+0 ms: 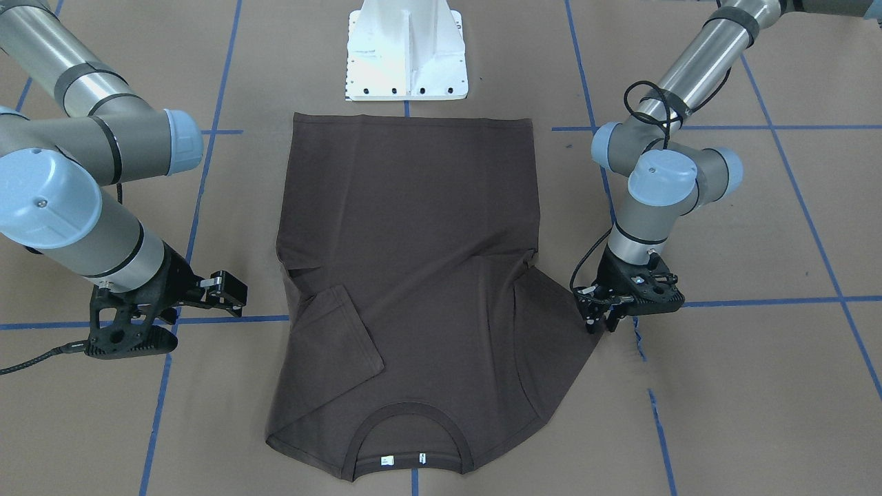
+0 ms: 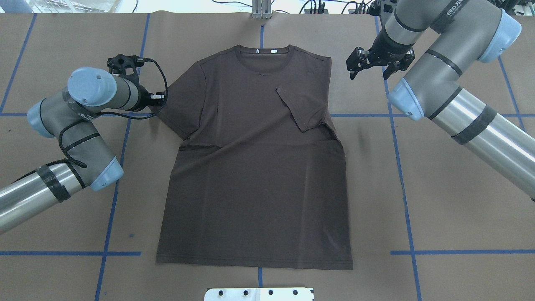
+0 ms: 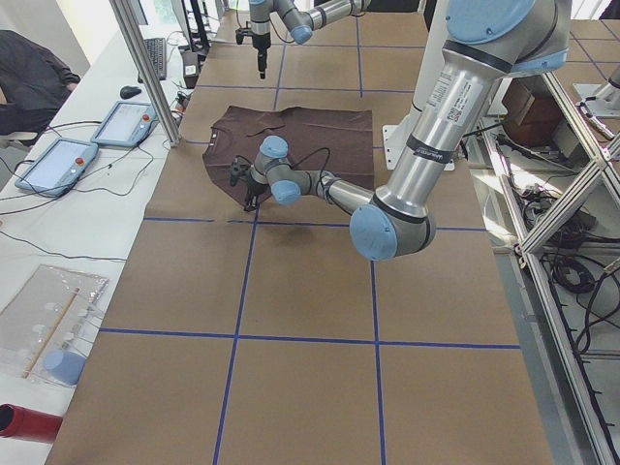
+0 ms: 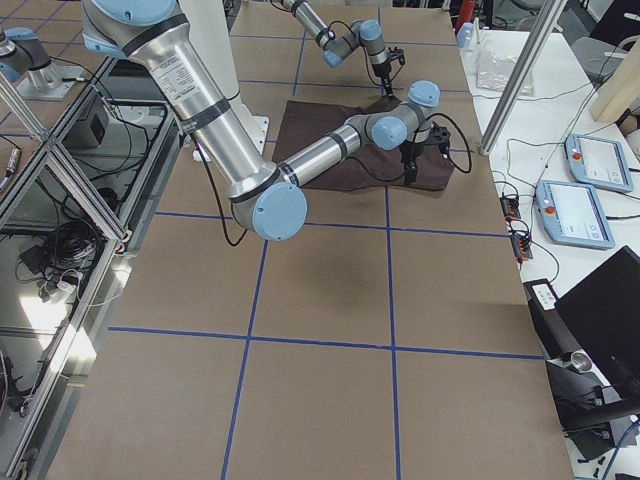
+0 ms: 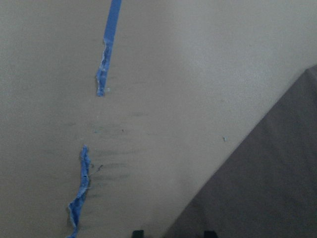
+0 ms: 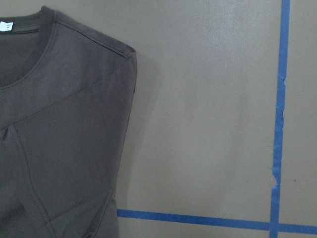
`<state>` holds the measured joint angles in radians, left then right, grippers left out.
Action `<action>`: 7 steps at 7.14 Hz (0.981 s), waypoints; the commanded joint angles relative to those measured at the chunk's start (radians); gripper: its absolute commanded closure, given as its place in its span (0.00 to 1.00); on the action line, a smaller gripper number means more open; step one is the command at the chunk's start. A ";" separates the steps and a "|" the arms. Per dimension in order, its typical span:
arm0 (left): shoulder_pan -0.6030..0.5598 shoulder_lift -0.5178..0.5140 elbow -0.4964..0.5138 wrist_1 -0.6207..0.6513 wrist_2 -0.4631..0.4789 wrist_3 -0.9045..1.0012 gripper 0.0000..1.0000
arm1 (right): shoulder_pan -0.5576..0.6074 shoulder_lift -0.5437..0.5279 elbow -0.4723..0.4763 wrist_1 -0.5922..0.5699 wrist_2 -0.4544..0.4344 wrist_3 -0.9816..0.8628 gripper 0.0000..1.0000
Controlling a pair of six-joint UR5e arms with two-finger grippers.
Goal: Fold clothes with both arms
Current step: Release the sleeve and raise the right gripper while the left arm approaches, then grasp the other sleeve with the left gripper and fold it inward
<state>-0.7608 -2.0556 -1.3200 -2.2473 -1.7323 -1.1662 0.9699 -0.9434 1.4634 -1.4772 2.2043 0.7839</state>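
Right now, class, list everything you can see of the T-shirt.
The T-shirt is dark brown, soft-looking cloth, short-sleeved, with a ribbed round collar and small white tags. It lies flat on the brown table, collar away from the robot. The sleeve on the robot's right is folded in over the chest; the other sleeve lies spread, the closing left gripper at its tip.

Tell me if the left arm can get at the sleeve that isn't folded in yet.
Probably yes. The left gripper sits right at the outer corner of the flat sleeve, jaws closing. Only bare table paper surrounds it, and nothing lies across that sleeve.
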 commanded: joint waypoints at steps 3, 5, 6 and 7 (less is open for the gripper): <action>-0.002 0.002 -0.007 0.005 -0.006 0.007 1.00 | 0.001 0.002 0.000 0.002 0.000 0.000 0.00; -0.046 0.000 -0.004 0.023 -0.004 0.081 1.00 | 0.001 0.002 0.000 0.002 0.000 0.000 0.00; -0.054 0.000 -0.002 0.025 -0.003 0.101 1.00 | 0.001 0.002 0.002 0.003 0.002 0.000 0.00; -0.058 -0.001 -0.002 0.025 -0.001 0.102 1.00 | 0.001 0.000 0.003 0.003 0.002 0.000 0.00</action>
<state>-0.8088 -2.0558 -1.3230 -2.2254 -1.7352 -1.0780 0.9709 -0.9421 1.4649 -1.4747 2.2053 0.7839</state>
